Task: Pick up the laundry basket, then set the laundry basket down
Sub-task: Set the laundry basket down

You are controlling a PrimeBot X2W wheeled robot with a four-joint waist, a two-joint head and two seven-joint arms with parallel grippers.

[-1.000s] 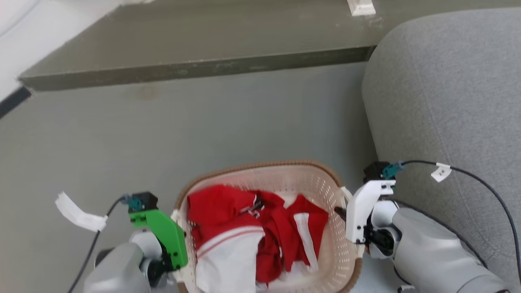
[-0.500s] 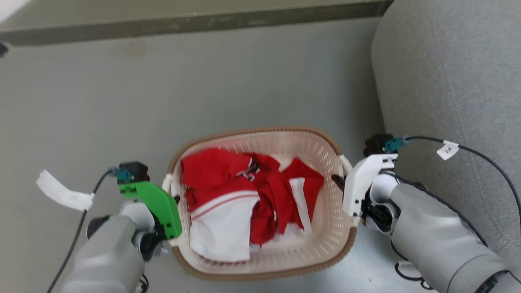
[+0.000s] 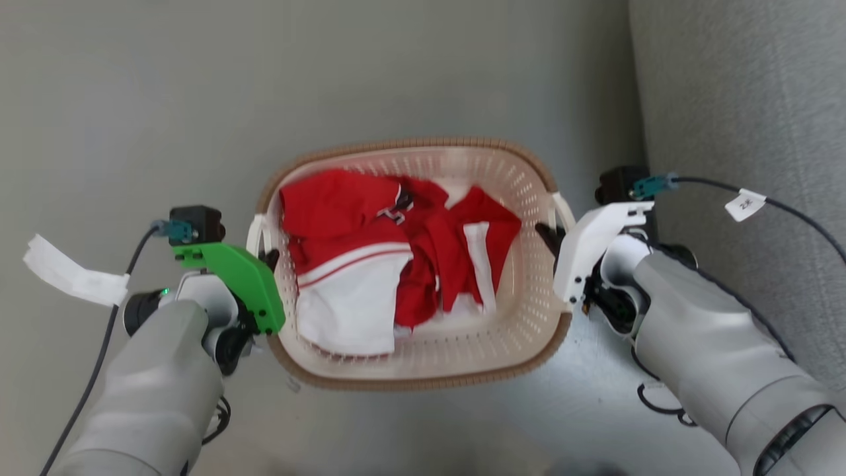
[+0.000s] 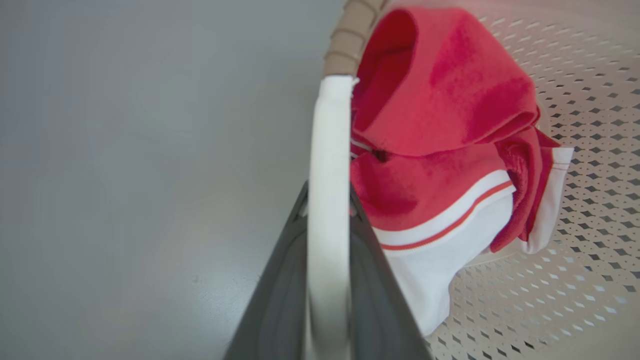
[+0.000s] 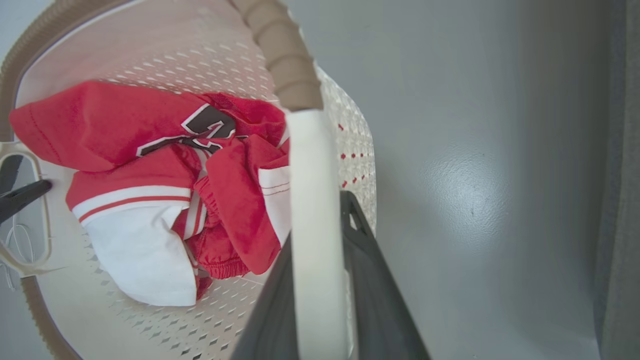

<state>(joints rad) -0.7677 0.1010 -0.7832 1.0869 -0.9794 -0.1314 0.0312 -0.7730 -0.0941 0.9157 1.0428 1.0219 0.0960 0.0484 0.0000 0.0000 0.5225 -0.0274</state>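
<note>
Left pincer (image 3: 268, 254) clamped on white side handle (image 4: 327, 200) of laundry basket (image 3: 410, 143); right pincer (image 3: 550, 237) clamped on opposite handle (image 5: 312, 225). In wrist views dark fingers (image 4: 280, 300) flank each handle. Basket between both arms over grey floor (image 3: 165, 99), beside grey sofa (image 3: 740, 99). Red-white clothes (image 3: 396, 251) inside. Floor contact unclear.

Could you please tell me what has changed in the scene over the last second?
Mostly the head camera moved: the whole picture shifted, and the laundry basket now shows whole. The left gripper and right gripper stay shut on its white handles, and the red-and-white clothes lie as before. Whether the basket itself rose or sank, I cannot tell.
</note>
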